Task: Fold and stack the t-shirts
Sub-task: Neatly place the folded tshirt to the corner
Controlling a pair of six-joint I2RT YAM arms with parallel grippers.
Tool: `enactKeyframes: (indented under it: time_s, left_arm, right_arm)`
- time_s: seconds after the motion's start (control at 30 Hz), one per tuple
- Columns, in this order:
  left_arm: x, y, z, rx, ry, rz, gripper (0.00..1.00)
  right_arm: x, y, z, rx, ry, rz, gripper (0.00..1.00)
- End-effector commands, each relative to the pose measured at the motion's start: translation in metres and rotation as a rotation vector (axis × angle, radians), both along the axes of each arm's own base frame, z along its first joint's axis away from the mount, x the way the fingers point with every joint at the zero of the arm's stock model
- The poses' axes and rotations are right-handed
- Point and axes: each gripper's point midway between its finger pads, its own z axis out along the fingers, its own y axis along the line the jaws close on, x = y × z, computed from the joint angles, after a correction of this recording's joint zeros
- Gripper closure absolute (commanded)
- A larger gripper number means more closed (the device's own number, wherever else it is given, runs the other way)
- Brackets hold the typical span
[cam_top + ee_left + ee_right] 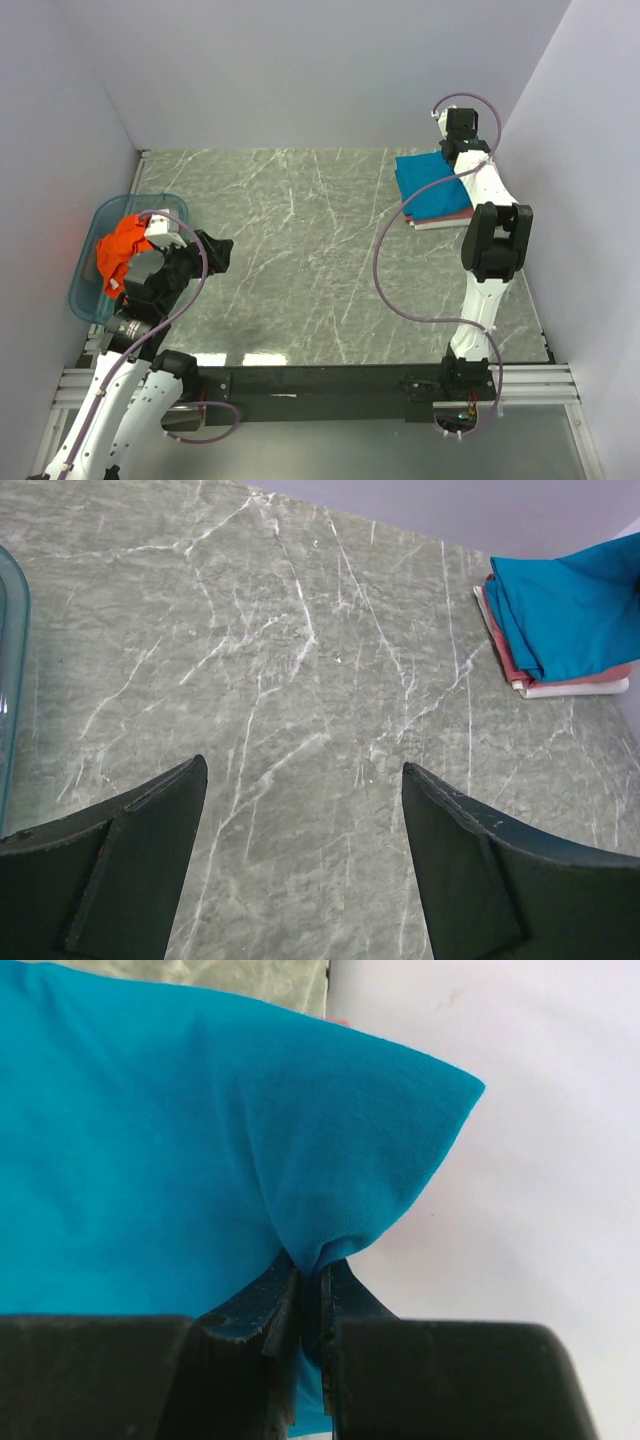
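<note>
Marble table (300, 230), upper right: right gripper (312, 1278) is pinched on the teal shirt (150, 1160) corner. Over left, orange shirt (120, 250) sits right by the empty, wide-open left gripper (302, 770).

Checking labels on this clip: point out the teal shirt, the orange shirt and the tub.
teal shirt (428, 188), top view, flat middle of its folded top.
orange shirt (120, 247), top view, middle of the bunched cloth.
tub (85, 292), top view, bare wall at its near end.

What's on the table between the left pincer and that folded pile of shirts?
Nothing. The left wrist view shows only bare marbled tabletop between the left pincer and the folded pile.
</note>
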Motion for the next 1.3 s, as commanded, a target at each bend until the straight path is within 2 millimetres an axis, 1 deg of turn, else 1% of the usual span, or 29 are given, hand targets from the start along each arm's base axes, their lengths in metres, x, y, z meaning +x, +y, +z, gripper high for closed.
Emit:
enactKeyframes:
  time_s: [0.0, 0.13, 0.17, 0.2, 0.27, 0.3, 0.47, 0.5, 0.57, 0.63, 0.67, 0.7, 0.73, 0.77, 0.8, 0.83, 0.87, 0.9, 0.93, 0.97, 1.0, 1.03, 1.07, 1.1, 1.13, 1.17, 1.2, 1.23, 1.27]
  left_arm:
    - [0.003, -0.002, 0.009, 0.007, -0.041, -0.017, 0.16]
    - [0.004, -0.002, 0.008, 0.007, -0.038, -0.016, 0.16]
    - [0.004, -0.002, 0.008, 0.006, -0.037, -0.014, 0.16]
    - [0.004, -0.002, 0.008, 0.007, -0.038, -0.014, 0.16]
    - [0.004, -0.002, 0.008, 0.009, -0.038, -0.013, 0.16]
    - [0.004, -0.002, 0.006, 0.011, -0.032, -0.011, 0.16]
    - [0.004, 0.0, 0.007, 0.01, -0.035, -0.001, 0.16]
    - [0.004, 0.0, 0.008, 0.008, -0.038, 0.0, 0.16]
    - [0.003, 0.001, 0.008, 0.009, -0.04, -0.001, 0.16]
    - [0.002, 0.001, 0.009, 0.01, -0.044, -0.001, 0.15]
    - [0.003, 0.001, 0.01, 0.008, -0.045, 0.0, 0.14]
    - [0.003, 0.001, 0.01, 0.005, -0.048, 0.0, 0.13]
    - [0.003, 0.001, 0.01, 0.005, -0.05, 0.001, 0.11]
    - [0.004, 0.001, 0.012, 0.005, -0.057, 0.001, 0.08]
    - [0.005, 0.001, 0.01, 0.007, -0.055, 0.002, 0.06]
    - [0.006, 0.001, 0.011, 0.006, -0.058, 0.002, 0.04]
    - [0.007, 0.001, 0.01, 0.009, -0.057, 0.002, 0.01]
    - [0.009, 0.0, 0.01, 0.01, -0.057, 0.0, 0.01]
    - [0.01, 0.0, 0.01, 0.01, -0.054, -0.001, 0.01]
    - [0.011, -0.001, 0.009, 0.011, -0.048, -0.004, 0.0]
    - [0.014, -0.002, 0.009, 0.01, -0.043, -0.012, 0.0]
    - [0.014, -0.006, 0.008, 0.01, -0.039, -0.036, 0.01]
    - [0.014, -0.009, 0.009, 0.008, -0.037, -0.049, 0.0]
    - [0.017, -0.01, 0.011, 0.01, -0.033, -0.055, 0.01]
    - [0.018, -0.012, 0.011, 0.012, -0.024, -0.063, 0.01]
    - [0.019, -0.014, 0.016, 0.011, -0.024, -0.074, 0.0]
    - [0.02, -0.013, 0.019, 0.018, -0.028, -0.075, 0.01]
    - [0.019, -0.014, 0.02, 0.024, -0.025, -0.081, 0.01]
    - [0.019, -0.013, 0.021, 0.028, -0.026, -0.08, 0.01]
  right_arm:
    - [0.011, -0.016, 0.014, -0.027, -0.073, -0.037, 1.0]
    - [0.013, -0.019, 0.002, -0.022, -0.061, -0.041, 0.97]
    - [0.015, -0.022, 0.001, -0.026, -0.068, -0.046, 0.89]
    - [0.018, -0.024, -0.005, -0.031, -0.065, -0.052, 0.71]
    - [0.023, -0.03, -0.001, -0.067, -0.086, -0.069, 0.54]
    - [0.028, -0.037, 0.0, -0.102, -0.111, -0.105, 0.4]
    - [0.045, -0.033, 0.05, -0.082, -0.266, -0.154, 0.29]
    - [0.043, -0.028, 0.061, -0.06, -0.283, -0.143, 0.28]
    - [0.045, -0.004, 0.061, 0.042, -0.291, -0.079, 0.25]
    - [0.03, 0.024, 0.072, 0.138, -0.273, 0.004, 0.21]
    - [0.022, 0.054, 0.044, 0.256, -0.186, 0.118, 0.18]
    - [0.007, 0.068, 0.065, 0.305, -0.204, 0.185, 0.16]
    - [-0.002, 0.097, 0.066, 0.354, -0.195, 0.272, 0.16]
    - [-0.019, 0.133, 0.039, 0.444, -0.135, 0.367, 0.15]
    - [-0.037, 0.15, 0.062, 0.483, -0.171, 0.441, 0.15]
    - [-0.057, 0.166, 0.041, 0.542, -0.122, 0.464, 0.15]
    - [-0.07, 0.192, 0.043, 0.605, -0.115, 0.545, 0.15]
    - [-0.085, 0.202, 0.06, 0.632, -0.141, 0.587, 0.15]
    - [-0.096, 0.209, 0.063, 0.657, -0.14, 0.612, 0.15]
    - [-0.11, 0.217, 0.052, 0.706, -0.115, 0.614, 0.14]
    - [-0.124, 0.225, 0.071, 0.742, -0.149, 0.662, 0.14]
    - [-0.136, 0.228, 0.064, 0.771, -0.132, 0.667, 0.14]
    - [-0.144, 0.23, 0.069, 0.783, -0.147, 0.68, 0.13]
    - [-0.158, 0.23, 0.087, 0.785, -0.194, 0.712, 0.12]
    - [-0.168, 0.228, 0.078, 0.784, -0.188, 0.711, 0.12]
    - [-0.175, 0.228, 0.084, 0.78, -0.218, 0.718, 0.11]
    - [-0.187, 0.222, 0.103, 0.764, -0.285, 0.722, 0.11]
    - [-0.192, 0.211, 0.096, 0.754, -0.309, 0.653, 0.11]
    - [-0.193, 0.2, 0.103, 0.739, -0.374, 0.595, 0.06]
